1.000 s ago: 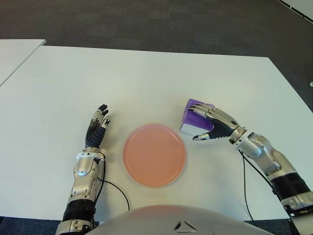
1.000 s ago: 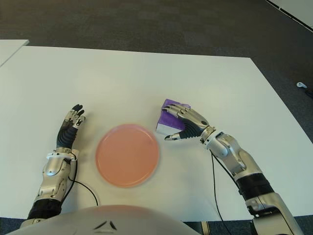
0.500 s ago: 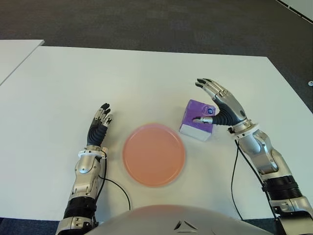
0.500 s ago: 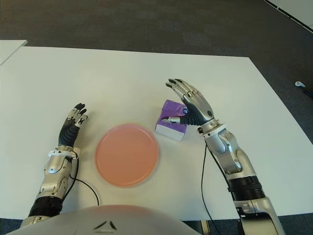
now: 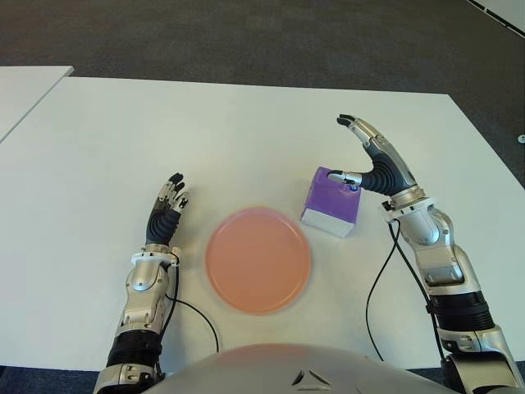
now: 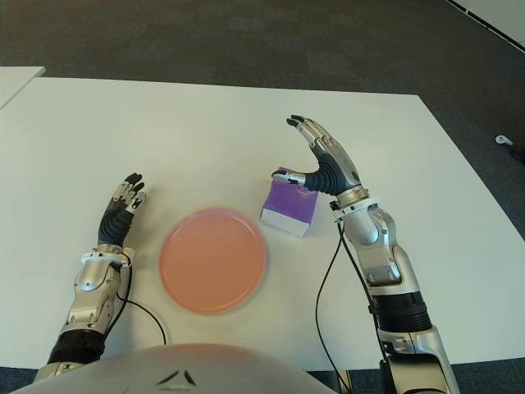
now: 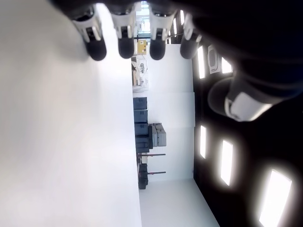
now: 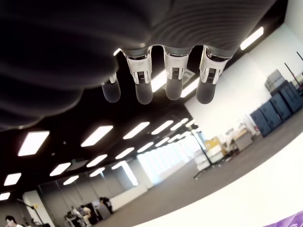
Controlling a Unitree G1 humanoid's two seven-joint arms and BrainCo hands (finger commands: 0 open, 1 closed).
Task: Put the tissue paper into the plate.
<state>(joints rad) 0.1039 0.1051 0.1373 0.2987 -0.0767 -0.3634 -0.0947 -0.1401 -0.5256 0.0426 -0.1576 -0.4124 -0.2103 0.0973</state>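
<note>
tissue pack [image 5: 332, 202]: purple, white base, flat on the white table [image 5: 246, 131], just right of the plate, outside it; nothing gripping it.
plate [image 5: 258, 259]: pink, round, nothing in it, sits between my two hands.
right hand [image 5: 384, 169]: raised just right of the pack, palm facing left, fingers [image 8: 173, 80] straight and spread, thumb tip over the pack's top edge; can't tell if it touches. Holding nothing.
left hand [image 5: 165, 215]: left of the plate, fingers [image 7: 124, 38] extended and relaxed, pointing away from me, holding nothing.
cables: dark leads trail from both wrists across the table toward my body.
</note>
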